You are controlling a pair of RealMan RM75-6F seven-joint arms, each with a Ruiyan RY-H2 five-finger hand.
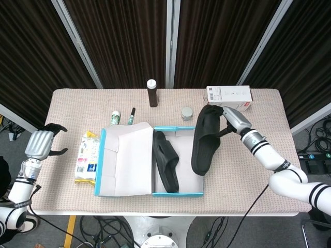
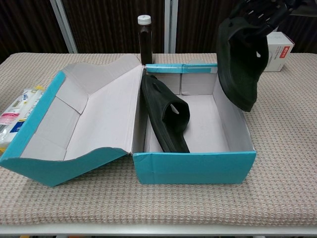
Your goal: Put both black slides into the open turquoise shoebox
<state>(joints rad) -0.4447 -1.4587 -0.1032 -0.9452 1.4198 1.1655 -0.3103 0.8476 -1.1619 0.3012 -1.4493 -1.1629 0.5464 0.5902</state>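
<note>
The open turquoise shoebox (image 1: 178,194) (image 2: 193,167) sits at the table's middle, its lid (image 1: 124,160) (image 2: 79,129) folded out to the left. One black slide (image 1: 166,161) (image 2: 166,116) lies inside along the box's left wall. My right hand (image 1: 230,118) (image 2: 270,7) grips the second black slide (image 1: 204,139) (image 2: 240,62) by its upper end; it hangs tilted in the air over the box's right wall. My left hand (image 1: 41,144) is off the table's left edge, holding nothing, fingers apart.
A dark bottle (image 1: 152,93) (image 2: 144,38), a small grey jar (image 1: 186,113) and a white and red carton (image 1: 228,97) (image 2: 278,49) stand behind the box. A marker (image 1: 131,115), a small tube (image 1: 115,117) and a wipes pack (image 1: 88,157) (image 2: 14,114) lie at left.
</note>
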